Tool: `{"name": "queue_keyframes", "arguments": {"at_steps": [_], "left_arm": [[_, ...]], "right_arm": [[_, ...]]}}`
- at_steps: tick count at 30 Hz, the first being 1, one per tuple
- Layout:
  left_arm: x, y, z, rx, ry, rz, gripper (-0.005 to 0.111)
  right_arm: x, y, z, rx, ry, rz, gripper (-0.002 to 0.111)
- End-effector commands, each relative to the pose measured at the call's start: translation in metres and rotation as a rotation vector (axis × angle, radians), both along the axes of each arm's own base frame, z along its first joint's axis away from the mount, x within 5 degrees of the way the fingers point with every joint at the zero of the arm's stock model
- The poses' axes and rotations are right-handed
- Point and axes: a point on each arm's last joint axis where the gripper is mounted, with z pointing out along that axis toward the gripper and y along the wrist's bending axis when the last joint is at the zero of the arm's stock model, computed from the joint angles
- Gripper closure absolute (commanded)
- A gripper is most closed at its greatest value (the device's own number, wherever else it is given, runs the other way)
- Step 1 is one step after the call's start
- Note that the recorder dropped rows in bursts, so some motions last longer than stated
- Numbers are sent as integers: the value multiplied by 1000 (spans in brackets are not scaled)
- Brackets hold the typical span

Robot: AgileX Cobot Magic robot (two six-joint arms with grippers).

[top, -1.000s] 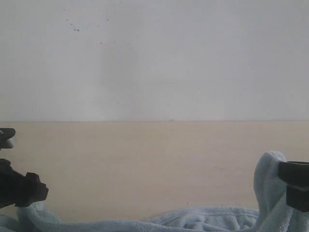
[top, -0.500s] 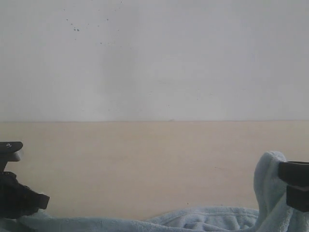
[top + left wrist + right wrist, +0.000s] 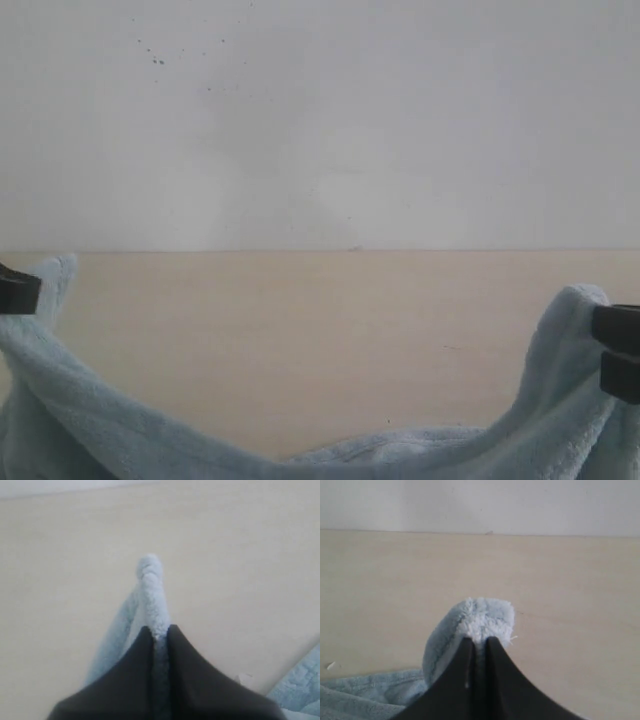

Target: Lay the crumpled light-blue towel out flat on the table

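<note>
Exterior view, nearest strip: what do you see?

The towel (image 3: 110, 425), pale blue and fluffy. It sags in a long curve between two high corners, and its lowest part dips out of view at the near edge.

Who has the corners?

The left pincer (image 3: 20, 292) at the left edge has its jaws pressed together on one corner. In the left wrist view, a tuft of terry pokes out past the dark tips. The right pincer (image 3: 600, 350) at the right edge is clamped on the other corner the same way, with a rounded fold standing above its tips.

Are both corners off the table (image 3: 300, 340)?

Yes, both hang above it, the left one higher. I cannot tell whether the sagging middle touches it.

And farther back?

Bare beige tabletop, smooth and matte, runs to a white wall (image 3: 320, 130). A few dark specks (image 3: 155, 58) mark the wall's upper left.
</note>
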Motion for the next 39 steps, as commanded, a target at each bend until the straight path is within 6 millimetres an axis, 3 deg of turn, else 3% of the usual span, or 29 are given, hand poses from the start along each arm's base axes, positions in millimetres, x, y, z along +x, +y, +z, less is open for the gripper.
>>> {"name": "queue_keyframes", "arguments": {"at_steps": [1,11,21,25,29,33,39], "left_arm": [[-28,18,30,39,-81,72,103],[-79,41,43,199,31,255,103],[-96,54,47,288,48,385,103],[-96,55,47,275,46,397,103],[-95,54,48,273,42,397,103],[-95,54,48,271,42,399,103],[-95,54,47,271,43,398,103]], "right_arm": [[4,-2,16,-11,-65,-23,108],[3,-4,15,-55,-83,-33,108],[-14,-6,-42,-99,94,-1,108],[-14,0,-49,-113,132,72,107],[-15,10,-46,-70,151,185,86],[-13,6,-45,-88,139,135,53],[-10,2,-45,-103,131,80,49]]}}
